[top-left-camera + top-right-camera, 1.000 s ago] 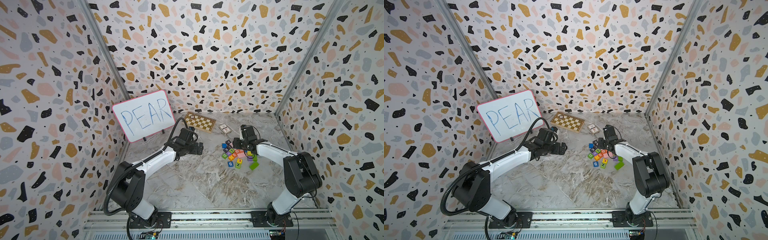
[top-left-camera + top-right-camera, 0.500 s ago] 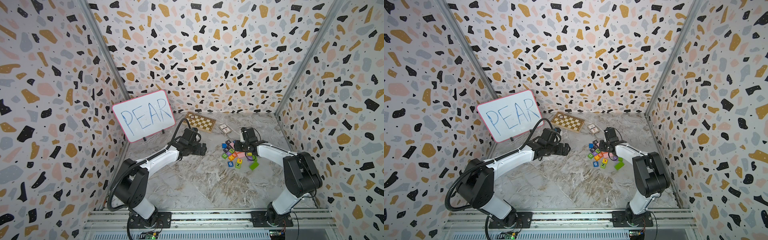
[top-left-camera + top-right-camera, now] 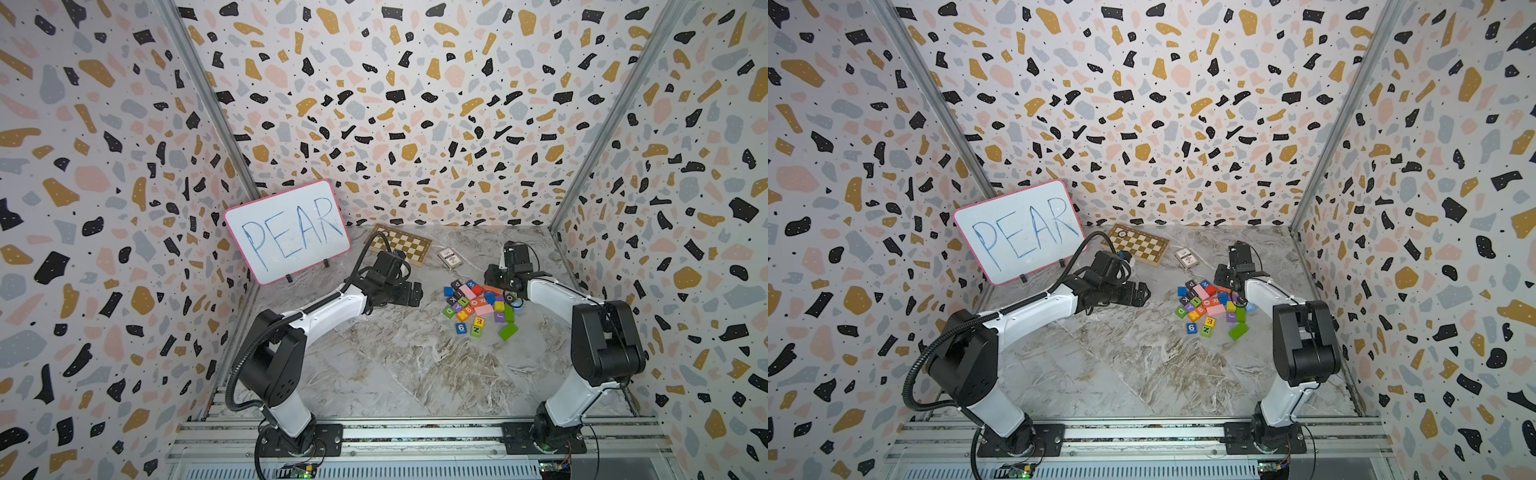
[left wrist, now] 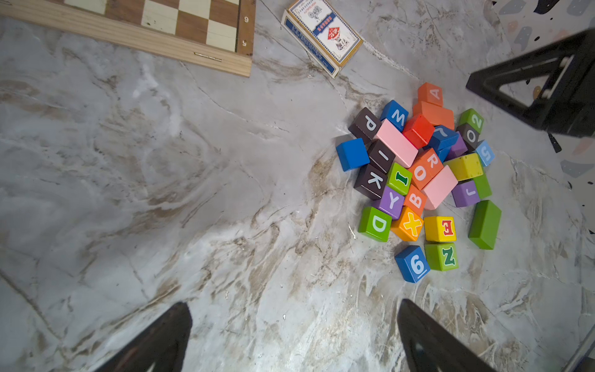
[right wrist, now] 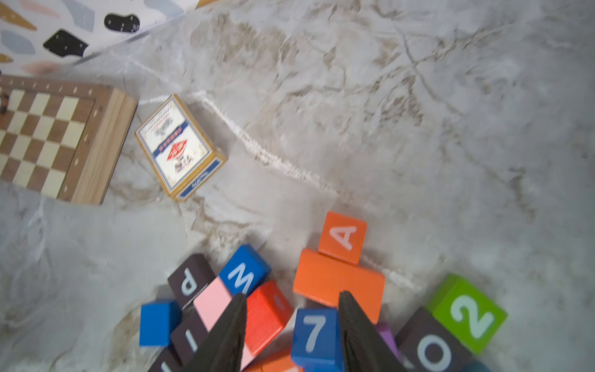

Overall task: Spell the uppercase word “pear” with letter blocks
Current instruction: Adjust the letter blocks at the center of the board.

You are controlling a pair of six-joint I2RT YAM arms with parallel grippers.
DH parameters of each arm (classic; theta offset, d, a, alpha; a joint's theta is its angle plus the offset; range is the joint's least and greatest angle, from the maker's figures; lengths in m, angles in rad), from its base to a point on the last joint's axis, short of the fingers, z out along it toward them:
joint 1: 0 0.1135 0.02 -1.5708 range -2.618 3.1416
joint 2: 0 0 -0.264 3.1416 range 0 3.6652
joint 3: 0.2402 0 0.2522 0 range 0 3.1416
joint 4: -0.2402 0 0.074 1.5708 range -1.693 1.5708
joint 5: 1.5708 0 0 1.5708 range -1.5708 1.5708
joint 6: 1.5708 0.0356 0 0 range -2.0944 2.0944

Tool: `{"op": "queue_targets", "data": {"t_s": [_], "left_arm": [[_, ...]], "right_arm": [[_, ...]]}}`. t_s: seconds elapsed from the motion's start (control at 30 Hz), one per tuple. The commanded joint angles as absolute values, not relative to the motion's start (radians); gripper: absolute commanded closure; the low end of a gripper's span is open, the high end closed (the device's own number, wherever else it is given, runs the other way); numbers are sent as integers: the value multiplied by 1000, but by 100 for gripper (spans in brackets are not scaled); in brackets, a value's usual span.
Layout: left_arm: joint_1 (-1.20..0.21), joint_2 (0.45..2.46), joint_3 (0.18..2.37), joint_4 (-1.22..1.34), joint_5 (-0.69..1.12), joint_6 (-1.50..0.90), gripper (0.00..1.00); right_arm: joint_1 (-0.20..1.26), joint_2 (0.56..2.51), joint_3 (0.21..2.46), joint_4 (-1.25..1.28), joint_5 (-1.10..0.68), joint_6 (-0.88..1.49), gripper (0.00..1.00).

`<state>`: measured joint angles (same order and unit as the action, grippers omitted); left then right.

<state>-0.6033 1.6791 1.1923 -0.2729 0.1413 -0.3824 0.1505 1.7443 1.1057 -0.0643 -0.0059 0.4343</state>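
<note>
**Target blocks.** All four sit in one pile [image 3: 482, 307] on the table [image 3: 415, 365], right of centre and toward the far edge.
- A block [image 5: 343, 236]: far edge of the pile, touching an orange oblong block [image 5: 335, 283], otherwise free.
- P block [image 4: 367, 124]: far-left corner of the pile.
- R block [image 4: 429, 161]: mid-pile, wedged between two pink oblong blocks [image 4: 397, 143].
- E block [image 4: 440, 228]: near edge, just beside the X cube [image 4: 409, 225] and N cube [image 4: 442, 256].

The blocks are cubes, so no long axis governs the grasp.

**End effectors.** The right gripper [image 5: 293, 322] hangs over the far side of the pile, jaws partly apart. A red cube [image 5: 267, 315] and a blue 7 cube [image 5: 314, 335] show in the gap, and nothing is visibly clamped. The A block lies straight ahead of its fingertips, beyond the orange oblong. The left gripper [image 4: 293, 304] stands wide apart over bare table, left of the pile. The right arm is judged nearer to A; P faces the left arm.

**Legible writing.** The whiteboard [image 3: 289, 230] at the far-left corner reads "PEAR" in blue marker. The chessboard [image 3: 403, 245] edge shows 5 and 6. The card box [image 3: 450, 257] label is too small to read.
</note>
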Motion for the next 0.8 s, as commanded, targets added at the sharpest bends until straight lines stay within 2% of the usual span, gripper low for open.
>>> {"op": "queue_targets", "data": {"t_s": [0.0, 0.77], "left_arm": [[-608, 1686, 1222, -287, 164, -386, 1], [-614, 1638, 1158, -269, 155, -390, 1]], "right_arm": [[141, 1789, 1154, -78, 3, 444, 51], [219, 1834, 1127, -105, -92, 399, 50]]}}
